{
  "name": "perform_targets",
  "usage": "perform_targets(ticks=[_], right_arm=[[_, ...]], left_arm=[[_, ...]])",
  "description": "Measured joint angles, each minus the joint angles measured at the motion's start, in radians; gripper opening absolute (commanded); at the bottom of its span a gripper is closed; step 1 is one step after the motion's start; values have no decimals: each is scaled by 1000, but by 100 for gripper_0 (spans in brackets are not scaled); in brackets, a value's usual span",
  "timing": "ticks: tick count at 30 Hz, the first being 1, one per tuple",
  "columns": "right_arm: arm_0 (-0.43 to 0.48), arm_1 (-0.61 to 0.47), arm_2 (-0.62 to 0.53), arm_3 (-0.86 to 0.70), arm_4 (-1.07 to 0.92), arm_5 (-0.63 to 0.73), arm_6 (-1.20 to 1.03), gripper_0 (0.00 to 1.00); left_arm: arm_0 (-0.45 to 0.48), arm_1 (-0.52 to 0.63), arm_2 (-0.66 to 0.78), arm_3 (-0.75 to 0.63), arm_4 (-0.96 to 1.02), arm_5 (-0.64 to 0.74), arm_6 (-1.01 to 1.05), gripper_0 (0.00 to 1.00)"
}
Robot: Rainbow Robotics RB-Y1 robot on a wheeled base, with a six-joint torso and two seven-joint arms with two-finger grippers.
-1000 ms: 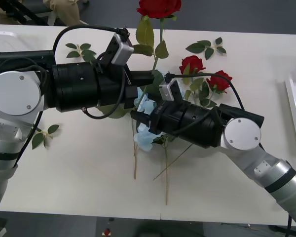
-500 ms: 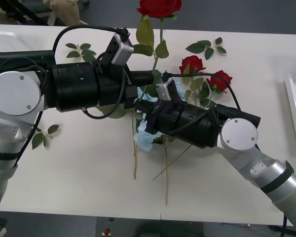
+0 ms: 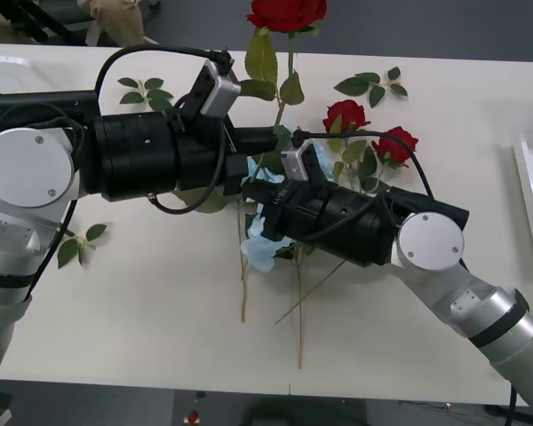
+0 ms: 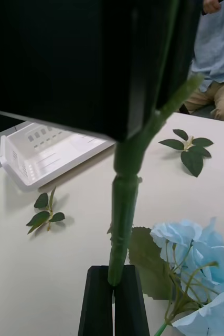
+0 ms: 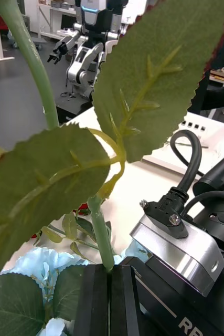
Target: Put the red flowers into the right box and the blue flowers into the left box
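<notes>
Sprawling leaf sprigs (image 3: 146,89) dot white table (image 3: 160,302).

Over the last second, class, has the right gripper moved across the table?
No. The right gripper has barely moved, still covering some of the blue flowers, and the red flowers beside it stayed put.

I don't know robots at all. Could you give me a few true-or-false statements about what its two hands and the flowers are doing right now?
1. The right hand is shut on a green rose stem. True.
2. The left hand is open above the table. False: it is shut on a stem too.
3. Blue flowers lie in the left box. False: they lie on the table.
4. Two red flowers lie on the table beyond the right arm. True.
</notes>
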Motion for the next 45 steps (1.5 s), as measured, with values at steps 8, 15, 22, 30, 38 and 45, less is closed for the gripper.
perform_targets(ticks=[8, 15, 22, 30, 38, 45], right_arm=[[0, 0, 0, 0, 0, 0, 0, 0], [-1, 0, -1, 0, -4, -1, 0, 0], [-1, 0, -1, 0, -4, -2, 0, 0], [-4, -54, -1, 0, -54, -19, 0, 0], [38, -171, -110, 2, -93, 59, -5, 0], [132, -187, -417, 2, 78, 378, -169, 0]], left_arm=[[0, 0, 0, 0, 0, 0, 0, 100], [0, 1, 0, 21, -6, 0, 0, 100], [0, 6, 1, 27, -22, 0, 0, 100], [0, 6, 0, 25, -2, 0, 0, 100], [0, 5, 0, 25, -2, 0, 0, 100], [5, -21, -27, 28, 36, -67, 0, 100]])
